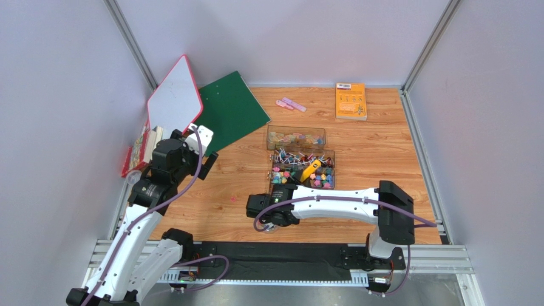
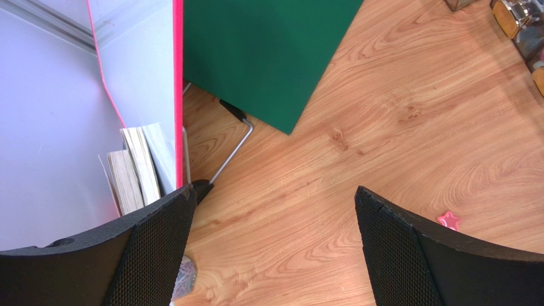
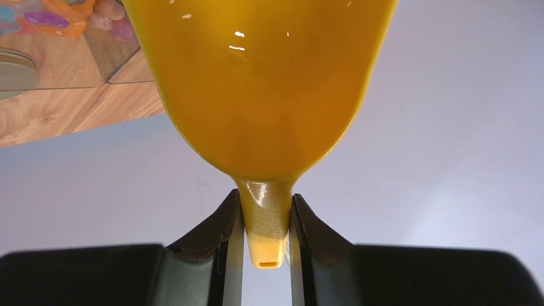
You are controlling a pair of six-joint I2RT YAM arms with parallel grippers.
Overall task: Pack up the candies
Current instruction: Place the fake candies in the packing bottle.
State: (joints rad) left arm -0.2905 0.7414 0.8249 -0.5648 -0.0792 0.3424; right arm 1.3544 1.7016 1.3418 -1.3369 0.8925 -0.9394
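The candies (image 1: 305, 172), tiny sweets in mixed bright colours, fill a clear box (image 1: 332, 155) at the table's middle. A second clear box (image 1: 295, 136) behind it holds paler sweets. My right gripper (image 3: 267, 197) is shut on the handle of a yellow scoop (image 3: 262, 83). From above, the scoop (image 1: 311, 169) sits over the candy box with the right gripper (image 1: 299, 180) just in front of it. Its bowl faces away from the right wrist camera, so its contents are hidden. My left gripper (image 2: 271, 213) hangs open over bare wood at the left. One pink star candy (image 2: 449, 220) lies by the right finger (image 2: 408, 255).
A green board (image 1: 230, 111) and a red-edged whiteboard (image 1: 173, 95) lean at the back left, above a stack of books (image 1: 143, 150). An orange book (image 1: 351, 101) and pink sticks (image 1: 290, 104) lie at the back. A gold-coloured object (image 2: 509, 17) stands near the boxes.
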